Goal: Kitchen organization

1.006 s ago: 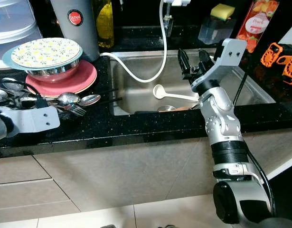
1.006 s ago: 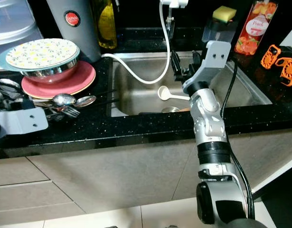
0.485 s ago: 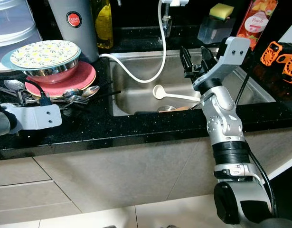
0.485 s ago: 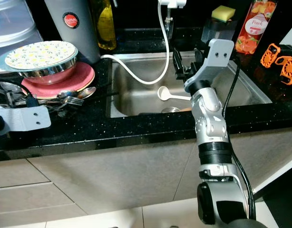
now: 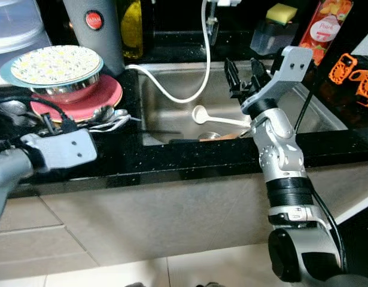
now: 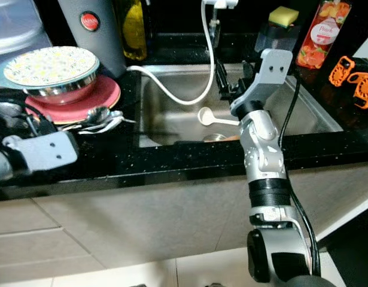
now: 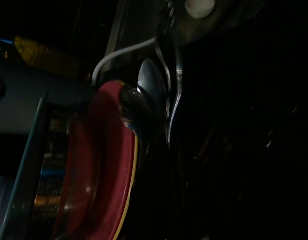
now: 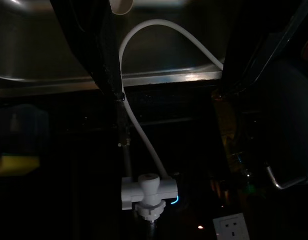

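Several steel spoons and forks point(image 5: 107, 117) lie on the black counter point(image 5: 189, 156), against a red plate point(image 5: 109, 95). That plate carries a steel bowl point(image 5: 64, 89) topped by a patterned plate point(image 5: 55, 63). My left arm's grey wrist block point(image 5: 59, 149) sits just in front of the cutlery. The dark left wrist view shows the spoons point(image 7: 148, 85) beside the red plate point(image 7: 98, 165). My right gripper point(image 5: 243, 76) hangs open above the steel sink point(image 5: 172, 122), holding nothing. A white ladle point(image 5: 216, 118) lies in the sink below it.
A white hose point(image 5: 172, 89) loops from the tap into the sink. A grey flask point(image 5: 97, 30) and an oil bottle point(image 5: 131, 30) stand behind the plates. A yellow sponge point(image 5: 281, 12), a peach bottle point(image 5: 327, 24) and orange clips point(image 5: 351, 72) are at the back right.
My left arm has moved right, towards the spoons and forks, which now lie bunched closer to the red plate. The right arm has barely shifted.
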